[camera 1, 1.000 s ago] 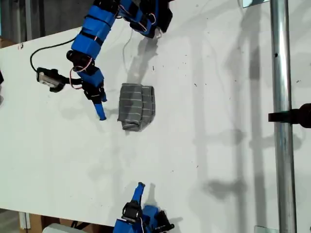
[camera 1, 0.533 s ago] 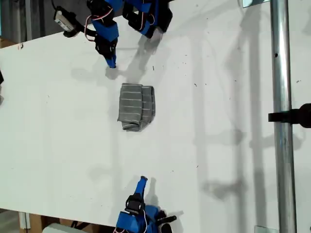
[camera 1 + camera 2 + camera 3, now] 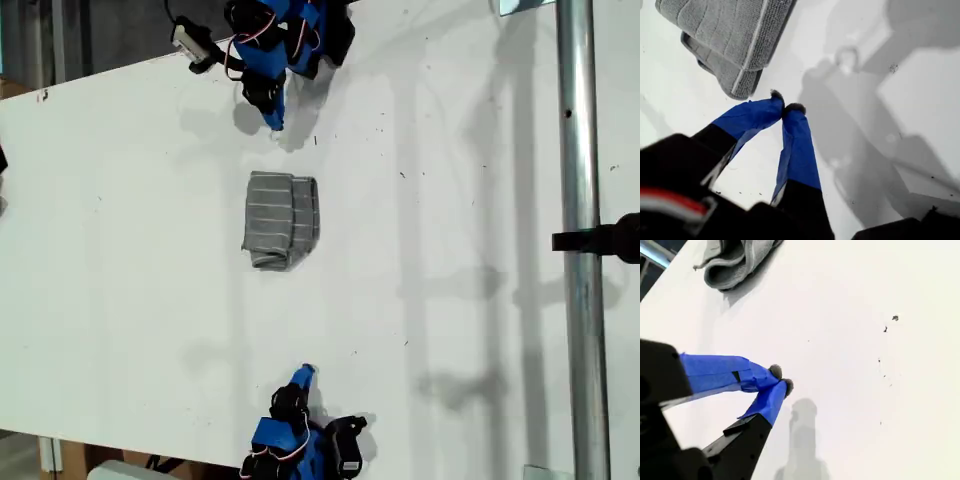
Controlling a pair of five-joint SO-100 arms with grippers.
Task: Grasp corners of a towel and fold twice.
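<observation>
In the exterior view the towel (image 3: 282, 220) lies folded into a small grey block on the white bench (image 3: 450, 250), a little towards the exterior view's left of the middle. Its thin white stripes show on the top layer, and the end nearer the bottom of this view looks bunched and rounded. My first claw (image 3: 275, 122) hangs over the bench near the top edge of this view, apart from the towel, its blue tip pointing towards the cloth. My second claw (image 3: 306, 372) sits near the bottom edge of the exterior view, well apart from the towel, also pointing at it. A metal pole (image 3: 575, 200) runs down the exterior view's right side.

In the first wrist view, my first claw (image 3: 782, 107) is closed and empty: the two blue fingers meet at their dark tips. The towel (image 3: 725, 30) lies just ahead of them, not touching, stacked in layers with one white stripe running along the upper fold.

In the second wrist view, my second claw (image 3: 780, 380) is likewise closed on nothing, tips pressed together over bare bench. The towel (image 3: 732, 260) lies further off, showing a rolled, rumpled end.
</observation>
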